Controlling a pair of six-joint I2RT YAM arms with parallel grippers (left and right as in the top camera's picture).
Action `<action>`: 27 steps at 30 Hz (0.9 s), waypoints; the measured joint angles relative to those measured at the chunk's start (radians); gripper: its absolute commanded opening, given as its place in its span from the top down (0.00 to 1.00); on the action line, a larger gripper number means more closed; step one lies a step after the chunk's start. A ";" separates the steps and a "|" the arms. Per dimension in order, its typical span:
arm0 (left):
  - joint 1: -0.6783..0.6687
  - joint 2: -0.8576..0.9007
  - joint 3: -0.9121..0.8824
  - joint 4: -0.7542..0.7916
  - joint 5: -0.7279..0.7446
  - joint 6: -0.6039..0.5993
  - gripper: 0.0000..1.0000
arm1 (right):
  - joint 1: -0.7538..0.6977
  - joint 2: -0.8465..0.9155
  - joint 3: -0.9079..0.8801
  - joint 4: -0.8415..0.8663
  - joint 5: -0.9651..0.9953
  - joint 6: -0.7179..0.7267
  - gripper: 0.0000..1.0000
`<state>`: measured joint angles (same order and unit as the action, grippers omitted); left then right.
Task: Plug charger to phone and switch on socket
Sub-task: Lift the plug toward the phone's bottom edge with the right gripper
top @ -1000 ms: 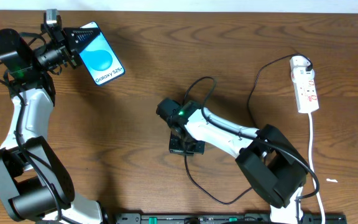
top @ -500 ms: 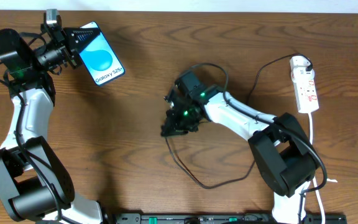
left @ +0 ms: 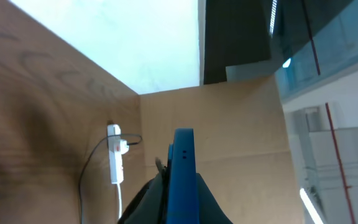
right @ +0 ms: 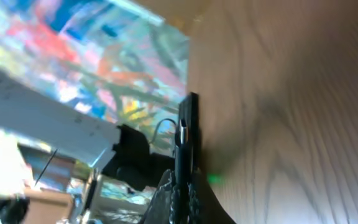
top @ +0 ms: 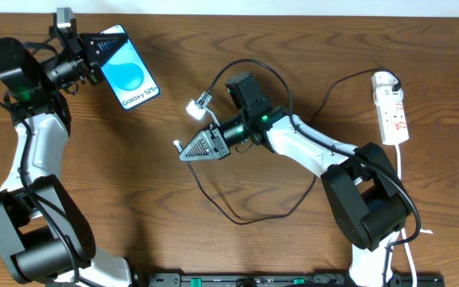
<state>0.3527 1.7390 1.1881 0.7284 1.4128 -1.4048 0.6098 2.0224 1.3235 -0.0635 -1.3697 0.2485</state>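
Observation:
The phone (top: 131,73), blue screen up and reading "Galaxy S25", is held at the back left by my left gripper (top: 102,49), which is shut on its upper edge. In the left wrist view the phone (left: 184,163) shows edge-on between the fingers (left: 160,200). My right gripper (top: 185,151) points left at mid-table, shut on the connector end of the charger (top: 237,221). The black cable loops in front of the arm, passes under it, and runs to the socket (top: 394,112). In the right wrist view the connector (right: 186,134) sticks out of the closed fingers (right: 168,190).
The socket's white cord (top: 401,183) runs down the right side toward the front edge. A black rail (top: 293,280) lies along the front of the table. Both arm bases stand near the front corners. The socket (left: 115,158) also shows in the left wrist view.
My right arm has swung up and to the left, turning its gripper toward the phone and dragging the cable loop along. The left arm and phone have barely moved.

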 measured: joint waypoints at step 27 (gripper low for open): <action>-0.100 0.000 0.000 0.087 0.077 0.094 0.93 | 0.000 0.000 -0.002 0.603 -0.100 0.267 0.99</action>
<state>0.2527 1.7390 1.1881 0.8158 1.4899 -1.3109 0.6098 2.0224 1.3220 0.5400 -1.4693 0.5159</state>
